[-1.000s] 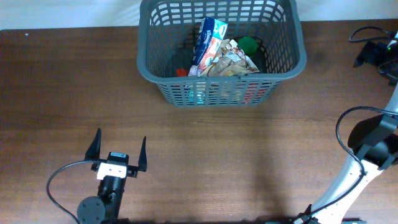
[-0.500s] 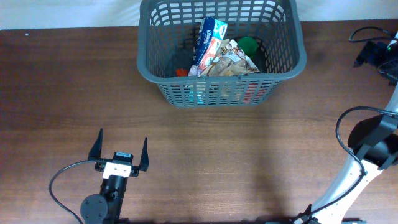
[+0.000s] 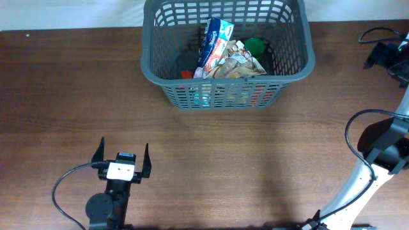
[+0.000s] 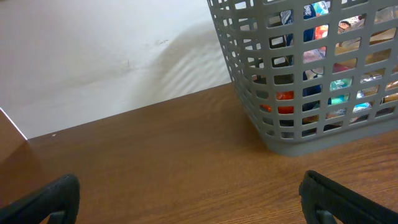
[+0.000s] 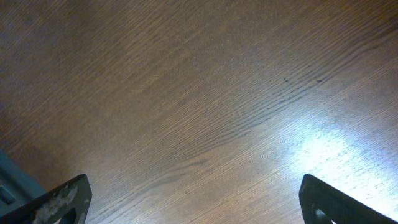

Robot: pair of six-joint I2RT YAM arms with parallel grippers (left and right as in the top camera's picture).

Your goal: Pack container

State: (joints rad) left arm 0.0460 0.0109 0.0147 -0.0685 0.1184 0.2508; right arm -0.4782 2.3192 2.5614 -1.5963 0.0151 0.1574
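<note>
The container (image 3: pixel 227 96), a dark grey lattice basket, stands at the back middle of the wooden table. Inside it lie a blue, white and red package (image 3: pixel 214 41), a crinkled snack bag (image 3: pixel 238 62), a green thing (image 3: pixel 255 45) and something red (image 3: pixel 186 74). My left gripper (image 3: pixel 123 145) hovers near the front left, open and empty, pointing toward the basket. In the left wrist view the container (image 4: pixel 298 142) fills the upper right, well beyond the left gripper (image 4: pixel 189 193). My right gripper (image 5: pixel 196 193) is open over bare wood; from overhead it shows dark at the far right edge (image 3: pixel 385 56).
The right arm's white link (image 3: pixel 358 185) and black cable (image 3: pixel 358 124) rise from the front right corner. A pale wall (image 4: pixel 106 56) runs behind the table's far edge. A dark teal-grey edge (image 5: pixel 9 180) shows at the lower left of the right wrist view.
My left gripper has drawn back slightly toward the front edge and shifted a little right, still open. The right arm and the basket have not moved.
</note>
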